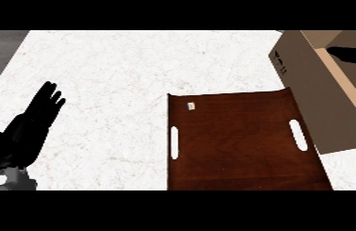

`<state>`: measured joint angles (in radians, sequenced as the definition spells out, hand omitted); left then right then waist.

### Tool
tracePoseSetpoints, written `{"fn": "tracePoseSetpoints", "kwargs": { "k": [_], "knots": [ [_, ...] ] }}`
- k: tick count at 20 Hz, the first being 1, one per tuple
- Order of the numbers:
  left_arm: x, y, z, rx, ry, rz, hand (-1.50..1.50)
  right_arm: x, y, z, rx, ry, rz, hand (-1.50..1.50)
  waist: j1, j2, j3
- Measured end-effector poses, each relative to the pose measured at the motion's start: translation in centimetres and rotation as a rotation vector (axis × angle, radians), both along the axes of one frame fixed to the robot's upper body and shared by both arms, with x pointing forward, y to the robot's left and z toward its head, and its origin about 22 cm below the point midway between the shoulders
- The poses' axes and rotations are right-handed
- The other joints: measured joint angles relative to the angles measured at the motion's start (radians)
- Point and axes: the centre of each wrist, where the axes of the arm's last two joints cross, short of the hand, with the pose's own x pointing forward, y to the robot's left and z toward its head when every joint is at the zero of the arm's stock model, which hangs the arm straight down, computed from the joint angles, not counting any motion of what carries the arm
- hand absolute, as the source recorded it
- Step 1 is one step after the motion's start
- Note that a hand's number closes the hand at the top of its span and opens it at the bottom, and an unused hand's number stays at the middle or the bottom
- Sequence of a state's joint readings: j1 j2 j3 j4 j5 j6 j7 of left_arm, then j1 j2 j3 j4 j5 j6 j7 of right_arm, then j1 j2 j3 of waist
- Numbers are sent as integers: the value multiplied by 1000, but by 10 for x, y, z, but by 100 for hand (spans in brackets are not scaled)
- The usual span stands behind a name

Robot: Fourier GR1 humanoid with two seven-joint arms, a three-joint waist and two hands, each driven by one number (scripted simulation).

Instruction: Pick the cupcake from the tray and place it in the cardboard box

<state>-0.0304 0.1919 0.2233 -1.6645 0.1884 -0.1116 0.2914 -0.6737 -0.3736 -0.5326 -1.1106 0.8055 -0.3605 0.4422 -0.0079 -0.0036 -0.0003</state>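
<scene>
Fingers of the left hand (35, 119) rest straight and slightly apart, idle, well left of the empty-looking tray (240, 145); right hand (344, 53), fingers unreadable, is over the box (316, 93), presumably delivering the unseen cupcake.

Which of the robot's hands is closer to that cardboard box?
The right hand: only a dark bit of it shows at the right edge, over the cardboard box. The left hand rests open well to the left of the brown tray.
</scene>
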Motion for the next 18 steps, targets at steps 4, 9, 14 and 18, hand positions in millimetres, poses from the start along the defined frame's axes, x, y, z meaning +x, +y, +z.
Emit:
{"fn": "tracePoseSetpoints", "kwargs": {
  "k": [4, 9, 14, 18],
  "knots": [
    [-2, 6, -2, -3, -2, 2, 0, -25, -24, 4, 57, -90, -40, -150, -2, 0, 0],
    [-6, 3, -2, -3, 1, -1, 0, -74, -53, 5, 99, -161, -62, -150, -5, -1, 0],
    [-5, 2, 5, 1, -1, -2, 0, -120, -80, 9, 110, -172, -29, -150, -2, 0, 0],
    [0, 4, -4, 1, -6, -7, 0, -145, -83, 7, 106, -170, -12, -150, 1, 2, 0]
  ]
}}
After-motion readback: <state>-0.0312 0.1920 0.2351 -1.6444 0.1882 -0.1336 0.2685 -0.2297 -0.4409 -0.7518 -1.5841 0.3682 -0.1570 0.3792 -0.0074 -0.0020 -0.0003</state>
